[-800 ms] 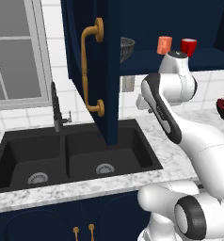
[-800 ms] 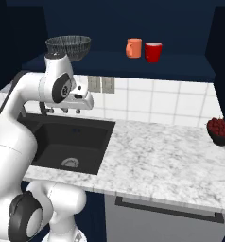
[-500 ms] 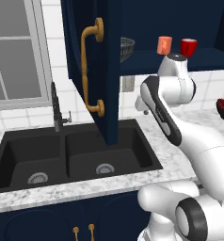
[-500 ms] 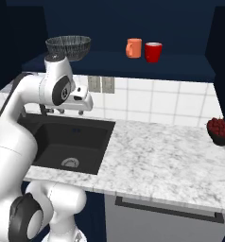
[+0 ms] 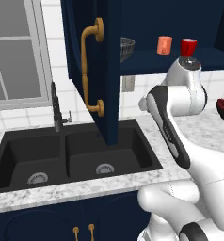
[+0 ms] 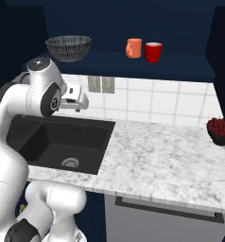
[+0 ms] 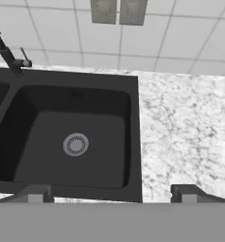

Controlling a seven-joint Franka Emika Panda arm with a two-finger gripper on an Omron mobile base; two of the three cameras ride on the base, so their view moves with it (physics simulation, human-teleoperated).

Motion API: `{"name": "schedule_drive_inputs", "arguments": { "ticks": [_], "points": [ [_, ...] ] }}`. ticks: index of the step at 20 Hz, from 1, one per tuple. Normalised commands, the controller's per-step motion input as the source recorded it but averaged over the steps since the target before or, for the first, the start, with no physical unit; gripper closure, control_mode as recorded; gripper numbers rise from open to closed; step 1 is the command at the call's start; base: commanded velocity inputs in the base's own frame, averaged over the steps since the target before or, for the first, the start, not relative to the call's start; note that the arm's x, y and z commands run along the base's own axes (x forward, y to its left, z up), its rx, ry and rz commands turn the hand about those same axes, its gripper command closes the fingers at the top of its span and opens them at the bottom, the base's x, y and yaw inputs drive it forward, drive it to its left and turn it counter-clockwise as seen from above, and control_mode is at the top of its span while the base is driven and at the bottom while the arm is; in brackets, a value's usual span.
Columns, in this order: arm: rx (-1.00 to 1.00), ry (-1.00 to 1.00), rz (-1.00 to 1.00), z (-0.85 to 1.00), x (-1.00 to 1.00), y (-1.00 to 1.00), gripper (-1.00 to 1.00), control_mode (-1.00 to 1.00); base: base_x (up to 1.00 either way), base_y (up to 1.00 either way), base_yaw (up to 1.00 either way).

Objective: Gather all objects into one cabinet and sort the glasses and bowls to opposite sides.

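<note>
- Wire-mesh bowl point(image 6: 68, 47) at upper left, right base view; door point(image 5: 92, 70) half hides it in left view.
- Gripper point(image 7: 112, 194) jaws apart over sink point(image 7: 76, 142); arm has clearly moved.

Black double sink point(image 5: 71, 157) set in speckled marble counter point(image 6: 166, 160), dark faucet point(image 5: 56, 108) behind it. Window point(image 5: 15, 52) at left, wall outlets point(image 7: 118, 11) on white tile, fruit bowl point(image 6: 219, 131) far right.
</note>
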Motion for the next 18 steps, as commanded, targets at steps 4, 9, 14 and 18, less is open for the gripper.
{"name": "schedule_drive_inputs", "arguments": {
  "ticks": [4, 9, 14, 18],
  "points": [
    [0.03, -0.36, 0.0, 0.45, -0.93, -0.07, -1.0, -1.0, 0.0, 0.0, 0.0],
    [0.0, 0.0, 0.01, 0.02, -0.31, 0.0, -1.0, -1.0, 0.0, 0.0, 0.0],
    [0.0, 0.0, 0.02, 0.31, -0.87, 0.0, -1.0, -1.0, 0.0, 0.0, 0.0],
    [0.0, 0.04, 0.01, 0.46, -0.84, 0.0, -1.0, -1.0, 0.0, 0.0, 0.0]
  ]
}}
